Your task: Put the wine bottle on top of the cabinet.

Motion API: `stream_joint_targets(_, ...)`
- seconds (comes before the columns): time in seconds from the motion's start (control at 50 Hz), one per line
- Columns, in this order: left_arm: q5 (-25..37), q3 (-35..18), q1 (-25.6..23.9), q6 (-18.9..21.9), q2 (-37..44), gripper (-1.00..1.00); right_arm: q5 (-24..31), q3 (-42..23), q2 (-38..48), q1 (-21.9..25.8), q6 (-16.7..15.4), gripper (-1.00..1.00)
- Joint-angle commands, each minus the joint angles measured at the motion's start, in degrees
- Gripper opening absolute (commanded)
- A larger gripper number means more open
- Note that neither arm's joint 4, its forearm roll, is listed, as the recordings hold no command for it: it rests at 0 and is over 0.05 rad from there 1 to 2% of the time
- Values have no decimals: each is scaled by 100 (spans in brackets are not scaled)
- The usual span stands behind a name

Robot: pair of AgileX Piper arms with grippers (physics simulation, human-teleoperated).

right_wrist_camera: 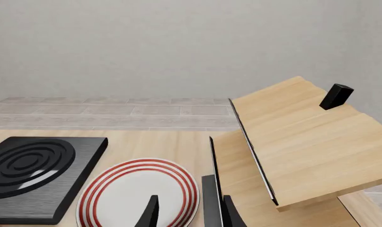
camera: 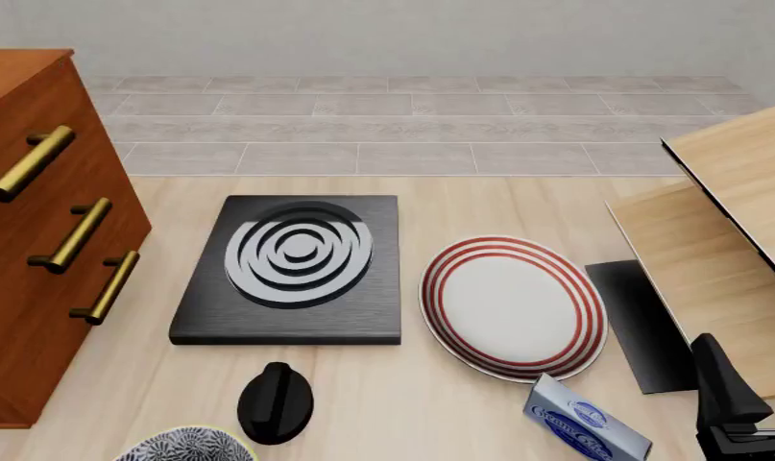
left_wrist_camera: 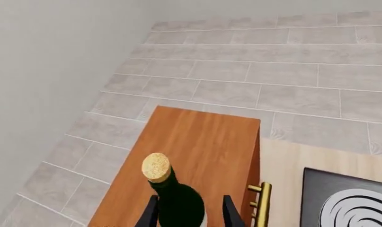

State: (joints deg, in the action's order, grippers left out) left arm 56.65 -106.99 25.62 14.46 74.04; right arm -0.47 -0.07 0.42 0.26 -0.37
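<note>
We see one wine bottle (left_wrist_camera: 177,201) held between our left fingers (left_wrist_camera: 148,213) above the top of one cabinet (camera: 35,250) with three handles (camera: 73,233), one striped plate (camera: 516,305) on the table (camera: 400,384), and our right fingers (right_wrist_camera: 149,213) apart, holding nothing.

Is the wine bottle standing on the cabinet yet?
Cannot tell. The left wrist view shows the wine bottle between the left gripper's fingers above the cabinet; its base is hidden.
</note>
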Motion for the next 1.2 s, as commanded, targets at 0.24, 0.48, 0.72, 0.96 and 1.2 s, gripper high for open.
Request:
stream_joint_targets(0.24,-10,30,-49,21,78,100,0,0,0,0,0,100)
stream_joint_targets(0.48,256,-289,-224,-40,-26,100,0,0,-1,-1,1,100)
stream_joint_targets(0.72,193,-4,-392,-206,-498,100,0,0,0,-1,0,100)
stream_joint_targets(0.96,558,490,-801,266,-1429,100,0,0,1,0,1,100)
stream_joint_targets(1.2,1314,326,-1670,402,-2376,100,0,0,0,0,0,100)
